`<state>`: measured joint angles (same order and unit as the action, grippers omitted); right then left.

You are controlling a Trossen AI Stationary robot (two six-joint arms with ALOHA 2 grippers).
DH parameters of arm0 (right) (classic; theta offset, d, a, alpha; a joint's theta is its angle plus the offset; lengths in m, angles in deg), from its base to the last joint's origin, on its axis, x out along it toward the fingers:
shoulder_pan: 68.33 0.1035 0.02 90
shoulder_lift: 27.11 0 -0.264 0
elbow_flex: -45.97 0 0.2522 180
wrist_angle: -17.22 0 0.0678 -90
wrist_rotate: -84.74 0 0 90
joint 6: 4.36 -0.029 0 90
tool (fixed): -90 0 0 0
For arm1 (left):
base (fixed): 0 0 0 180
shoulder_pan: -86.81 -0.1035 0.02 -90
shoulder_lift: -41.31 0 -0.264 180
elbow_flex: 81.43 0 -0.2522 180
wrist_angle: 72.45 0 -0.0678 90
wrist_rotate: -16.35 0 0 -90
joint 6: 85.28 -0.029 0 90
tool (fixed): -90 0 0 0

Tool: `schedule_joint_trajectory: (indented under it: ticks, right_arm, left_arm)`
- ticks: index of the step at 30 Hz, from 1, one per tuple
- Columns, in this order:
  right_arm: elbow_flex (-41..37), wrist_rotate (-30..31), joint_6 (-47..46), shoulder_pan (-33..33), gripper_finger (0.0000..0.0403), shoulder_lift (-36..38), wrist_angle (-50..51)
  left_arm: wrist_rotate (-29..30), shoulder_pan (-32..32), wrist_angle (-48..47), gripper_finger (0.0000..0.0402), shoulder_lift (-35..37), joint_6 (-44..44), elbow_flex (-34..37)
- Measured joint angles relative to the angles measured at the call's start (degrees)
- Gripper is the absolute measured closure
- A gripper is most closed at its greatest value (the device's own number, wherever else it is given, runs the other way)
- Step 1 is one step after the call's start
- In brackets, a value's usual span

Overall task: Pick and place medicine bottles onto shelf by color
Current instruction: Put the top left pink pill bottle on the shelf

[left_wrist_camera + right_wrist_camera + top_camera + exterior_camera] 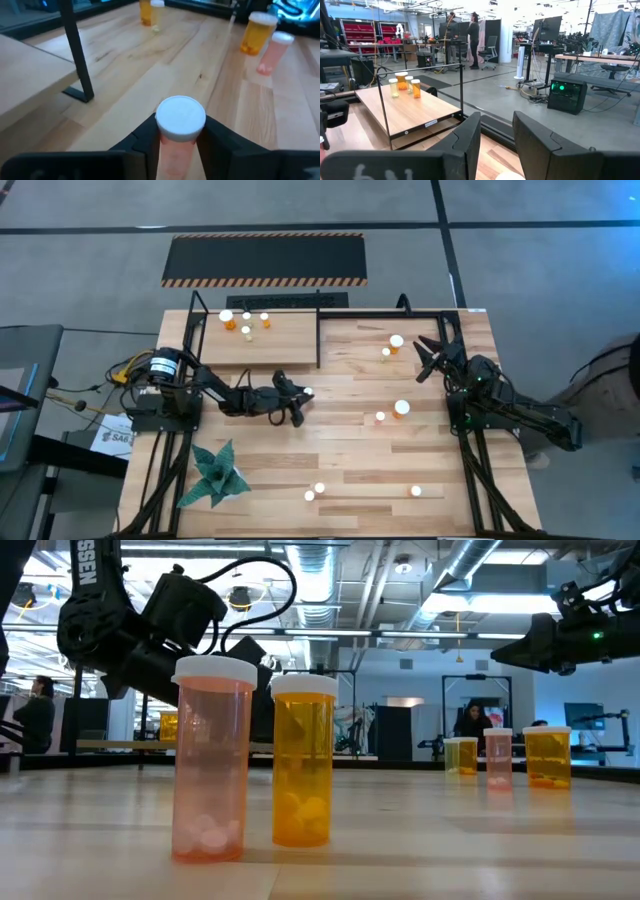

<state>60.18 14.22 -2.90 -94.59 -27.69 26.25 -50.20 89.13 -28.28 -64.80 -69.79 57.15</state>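
Left hand (303, 398) hovering near surface (350, 450) middle, just off shelf (255, 340) front edge, fingers clamping pinkish bottle (178, 131) with white cap. Right hand (428, 358) waiting beyond shelf's open end, fingers sitting apart, holding nothing. Four bottles (245, 321) standing on shelf board. Other bottles scattering across surface away from shelf: pink one (211, 758) and orange one (302, 760) standing side by side.
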Motion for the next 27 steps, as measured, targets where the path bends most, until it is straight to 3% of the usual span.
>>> schedule_joint_trajectory:
  ticks: [9,17,27]
  right_arm:
    - [0.0,0.0,0.0,-0.02,0.0264,0.0,0.02]
    - [0.0,0.0,0.02,0.0,0.0266,0.0,0.0]
    - [0.0,0.0,0.0,0.0,0.0266,-0.07,0.0]
  left_arm:
    - [0.78,-5.18,-2.3,0.0296,6.56,0.23,-0.02]
    - [-1.16,-14.2,-14.95,0.0296,17.2,-2.06,-0.63]
    - [-1.33,-22.23,-23.75,0.0297,16.87,-2.65,-6.02]
